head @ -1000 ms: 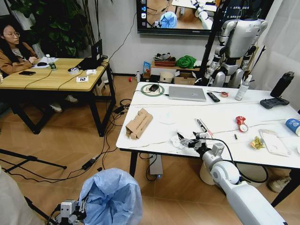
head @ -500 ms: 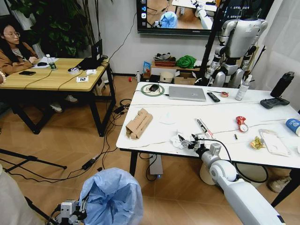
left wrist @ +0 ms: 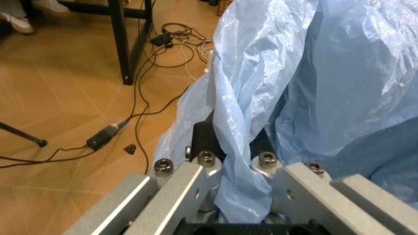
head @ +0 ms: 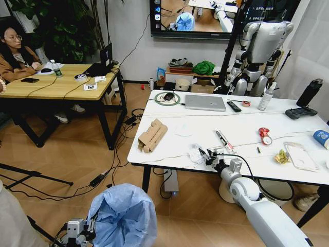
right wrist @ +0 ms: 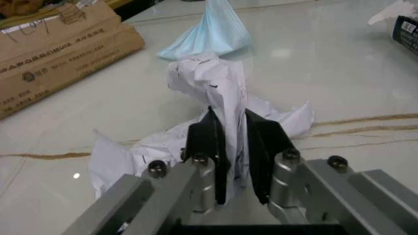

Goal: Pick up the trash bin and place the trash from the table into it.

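Note:
The trash bin (head: 121, 215), lined with a crinkly light-blue bag (left wrist: 339, 88), hangs low at the left, off the table's near corner. My left gripper (head: 80, 231) (left wrist: 230, 149) is shut on a fold of the bag at the bin's rim. On the white marble table (head: 236, 121), my right gripper (head: 208, 156) (right wrist: 230, 147) is shut on a crumpled white tissue (head: 196, 153) (right wrist: 207, 81) near the front edge. Other trash lies on the table: a torn cardboard box (head: 152, 135) (right wrist: 58, 49), a crushed red can (head: 264, 135), a yellow wrapper (head: 281, 157), a clear package (head: 300, 156) and a blue cup (head: 322, 137).
A laptop (head: 205, 102), remote (head: 234, 106), black bottle (head: 310, 92) and game controller (head: 300, 112) stand at the table's back. A pale blue mask (right wrist: 212, 32) lies beyond the tissue. A wooden desk (head: 56, 82) stands at the left, with cables (head: 121, 154) on the floor between.
My right gripper's fingers have closed on the white tissue, which now stands bunched up between them. The left arm and the bin have not moved.

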